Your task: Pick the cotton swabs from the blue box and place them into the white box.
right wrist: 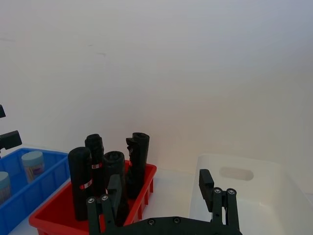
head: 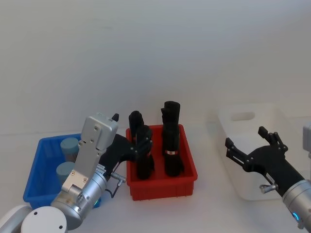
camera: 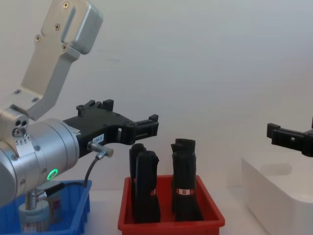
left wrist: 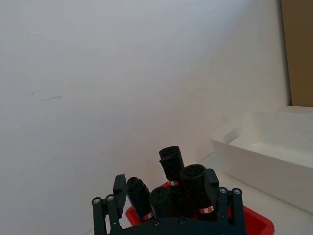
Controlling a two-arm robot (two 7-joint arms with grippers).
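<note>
L gripper (left wrist: 165,182): fingers (left wrist: 120,185) spread wide apart, nothing between them. It is raised off the desk (head: 208,149) between the blue box and the red bin, w/ its tips over the red bin's left rim.

Blue box (head: 35,170): at the desk's left side, open-topped. It holds the cotton swabs (head: 69,145), i.e. two clear jars w/ pale blue-grey lids. One sits toward the box's back wall. The second jar (head: 64,171) sits nearer the front, partly behind the L arm.

Red bin (head: 160,187): approx. desk ctr, just beside the blue box. It carries four black rolls (head: 172,155), upright, some w/ red-white labels.

White box (head: 227,127): at the desk's right side, apart from the red bin, oval handle recess on its back wall. No jar can be seen inside.

R gripper (head: 246,138): fingers (right wrist: 205,180) apart, holding nothing, raised above the white box's front-left part.
</note>
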